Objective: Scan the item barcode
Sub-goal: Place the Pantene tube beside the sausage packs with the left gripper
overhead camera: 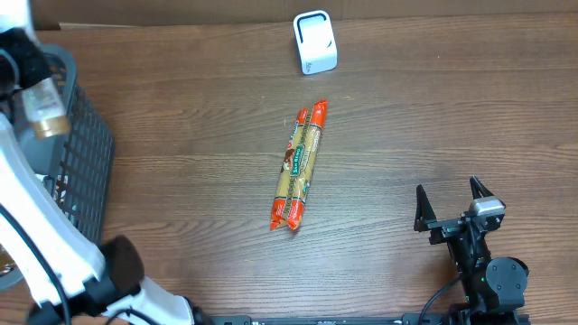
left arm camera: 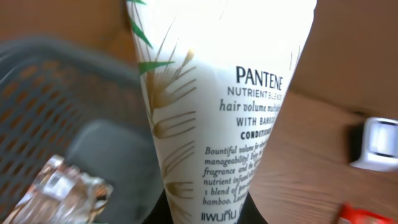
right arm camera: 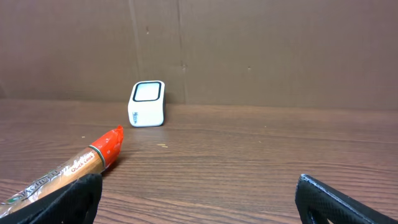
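Observation:
In the left wrist view a white Pantene conditioner tube (left arm camera: 217,93) fills the middle of the frame. My left gripper (left arm camera: 208,214) is shut on its narrow lower end, with a black finger on either side. Overhead, that gripper (overhead camera: 27,68) and the tube with its gold cap (overhead camera: 45,113) hang over the basket at the far left. No barcode shows on the tube's visible face. The white scanner (overhead camera: 315,41) stands at the back centre of the table, also seen from the right wrist (right arm camera: 147,103). My right gripper (overhead camera: 449,191) rests open and empty at the front right (right arm camera: 199,205).
A dark grey mesh basket (overhead camera: 86,162) stands at the left edge; the left wrist view shows its wall (left arm camera: 50,93) and a crinkly clear packet (left arm camera: 62,193) inside. A long orange-ended pasta packet (overhead camera: 300,165) lies mid-table, its red ends well to the left of the right gripper.

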`<state>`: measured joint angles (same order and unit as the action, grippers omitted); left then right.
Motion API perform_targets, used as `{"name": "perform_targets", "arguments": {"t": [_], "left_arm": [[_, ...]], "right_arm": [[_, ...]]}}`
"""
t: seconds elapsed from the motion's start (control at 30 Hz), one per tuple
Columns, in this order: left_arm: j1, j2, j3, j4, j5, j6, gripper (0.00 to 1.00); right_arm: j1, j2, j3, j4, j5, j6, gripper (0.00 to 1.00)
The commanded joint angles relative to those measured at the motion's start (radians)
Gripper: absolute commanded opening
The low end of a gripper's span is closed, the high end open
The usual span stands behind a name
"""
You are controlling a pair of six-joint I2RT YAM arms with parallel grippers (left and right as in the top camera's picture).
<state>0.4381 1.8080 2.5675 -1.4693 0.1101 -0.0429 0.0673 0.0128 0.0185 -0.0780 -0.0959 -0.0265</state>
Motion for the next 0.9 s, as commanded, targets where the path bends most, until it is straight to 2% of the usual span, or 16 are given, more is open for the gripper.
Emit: {"name": "perform_targets", "arguments": {"t": [0.0, 0.17, 0.33, 0.5, 0.67, 0.87], "left_arm": [[-0.084, -0.064, 0.029, -0.006, 0.027, -0.018, 0.04], [-0.262, -0.031, -0.029, -0.136, 0.144, -0.011, 0.04], [-0.438, 0.040, -0.292, -0.120, 0.154, -0.003, 0.05], [-0.551, 0.052, -0.667, 0.114, 0.173, -0.057, 0.05], [-0.593, 0.052, -0.978, 0.371, 0.199, -0.163, 0.04], [-0.612, 0.052, -1.242, 0.684, 0.272, -0.284, 0.04]], "right_arm": [[0.006, -0.010, -0.011, 0.005, 0.009, -0.004, 1.00], [0.006, -0.010, -0.011, 0.005, 0.009, -0.004, 1.00], [0.006, -0.010, -0.011, 0.005, 0.009, -0.004, 1.00], [0.006, -0.010, -0.011, 0.005, 0.009, -0.004, 1.00], [0.006, -0.010, -0.011, 0.005, 0.009, -0.004, 1.00], [0.006, -0.010, -0.011, 0.005, 0.009, -0.004, 1.00]]}}
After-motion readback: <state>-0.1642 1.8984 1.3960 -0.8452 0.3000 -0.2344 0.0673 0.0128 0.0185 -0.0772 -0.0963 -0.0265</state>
